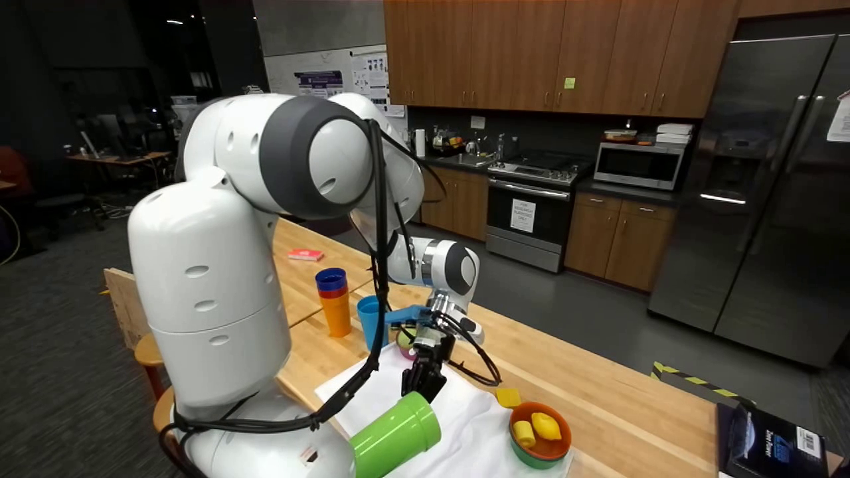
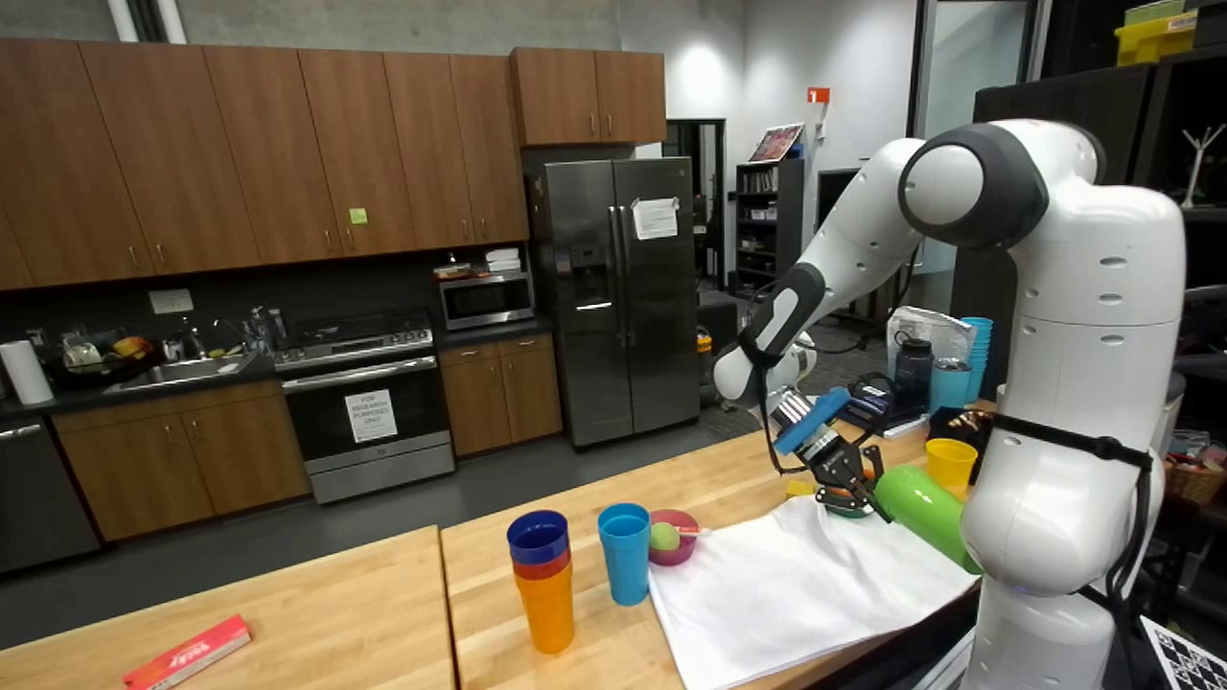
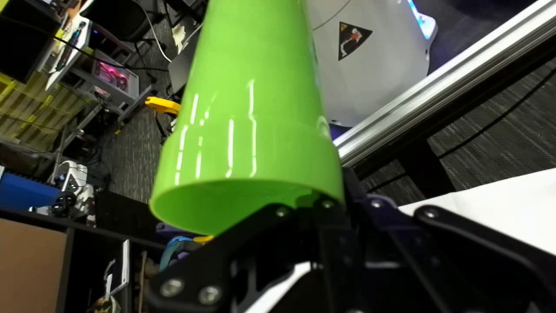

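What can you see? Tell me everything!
Wooden tabletops: two, tan, adjoining
Rumpled cloth: one, white, on tabletop
Tall plastic cup: one, green, in grip
Nested plastic cups: three, blue, red, orange, on tabletop
Tapered plastic cup: one, blue, beside stack
Round bowl: one, pink, by cloth
Ball: one, green, in pink bowl
Deep bowl: at least one, orange and green, by cloth
Lemon: one, yellow, inside deep bowl
Thin box: one, red, on tabletop
Steel fridge: one, grey, background
Robot arm: one, white, over tabletop
Hand: one, black, gripping green cup's rim
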`<action>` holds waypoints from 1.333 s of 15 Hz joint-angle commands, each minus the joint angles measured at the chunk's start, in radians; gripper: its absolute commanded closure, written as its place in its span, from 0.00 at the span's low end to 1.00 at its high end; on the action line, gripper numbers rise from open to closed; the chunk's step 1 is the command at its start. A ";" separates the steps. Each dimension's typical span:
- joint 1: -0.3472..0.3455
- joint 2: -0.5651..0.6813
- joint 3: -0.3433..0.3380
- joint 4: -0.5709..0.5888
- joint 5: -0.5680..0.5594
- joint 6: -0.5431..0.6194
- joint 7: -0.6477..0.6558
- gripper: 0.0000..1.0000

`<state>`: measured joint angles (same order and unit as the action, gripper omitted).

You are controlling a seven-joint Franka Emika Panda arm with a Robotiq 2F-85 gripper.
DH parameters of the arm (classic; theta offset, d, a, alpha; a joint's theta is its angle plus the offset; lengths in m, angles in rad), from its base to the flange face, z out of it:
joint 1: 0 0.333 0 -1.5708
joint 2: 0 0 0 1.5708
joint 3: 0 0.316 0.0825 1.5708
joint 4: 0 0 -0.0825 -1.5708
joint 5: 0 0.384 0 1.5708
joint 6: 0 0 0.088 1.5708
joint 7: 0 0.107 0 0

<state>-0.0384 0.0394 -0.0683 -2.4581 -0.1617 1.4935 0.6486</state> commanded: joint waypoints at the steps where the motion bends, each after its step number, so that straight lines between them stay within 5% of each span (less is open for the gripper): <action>1: -0.005 0.003 0.000 0.007 -0.004 -0.012 0.000 0.93; 17: -0.004 0.016 -0.001 0.014 -0.006 -0.018 0.001 0.93; 20: -0.001 -0.065 0.001 0.021 -0.009 0.054 0.069 0.98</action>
<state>-0.0403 0.0501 -0.0695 -2.4425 -0.1677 1.4964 0.6612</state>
